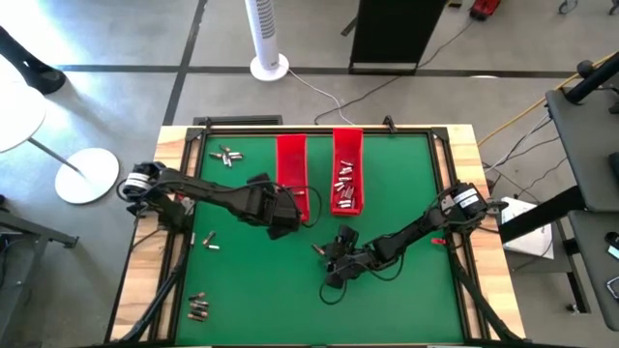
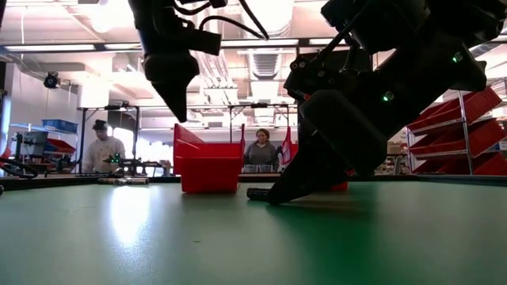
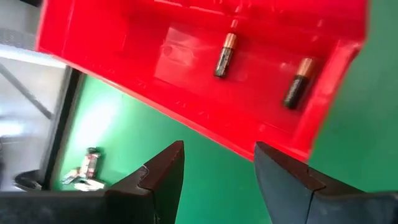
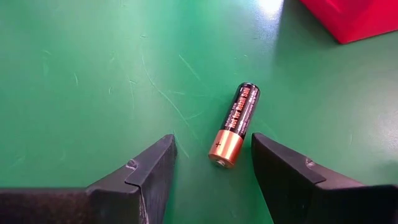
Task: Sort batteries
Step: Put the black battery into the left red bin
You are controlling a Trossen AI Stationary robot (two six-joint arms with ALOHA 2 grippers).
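**Two open grippers, one cell on the mat**

While both arms hang over the green mat (image 1: 406, 174), a good deal stays hard to read from where I stand. From table height the right arm's bulk blocks most of the far red tray, and only the tip of a dark cell shows beneath it. The loose batteries near the mat's far left corner (image 1: 227, 154) and near front left (image 1: 198, 307) are too small to sort by colour from above.

The left gripper (image 3: 217, 165) hovers by the near end of the left red tray (image 3: 186, 106), fingers apart and holding nothing; two copper-topped black batteries (image 3: 225, 55) lie inside that tray. The right gripper (image 4: 211, 168) sits low over the mat, fingers spread, with a black-and-copper battery (image 4: 235, 124) lying flat between and just ahead of them, touching neither. The right red tray (image 1: 347, 170) holds a heap of pale cells.

A black frame (image 1: 174, 145) borders the mat. Beyond it stand a white tower fan (image 1: 266, 39), shelves of red bins (image 2: 459, 134), and two people at benches (image 2: 103, 150).
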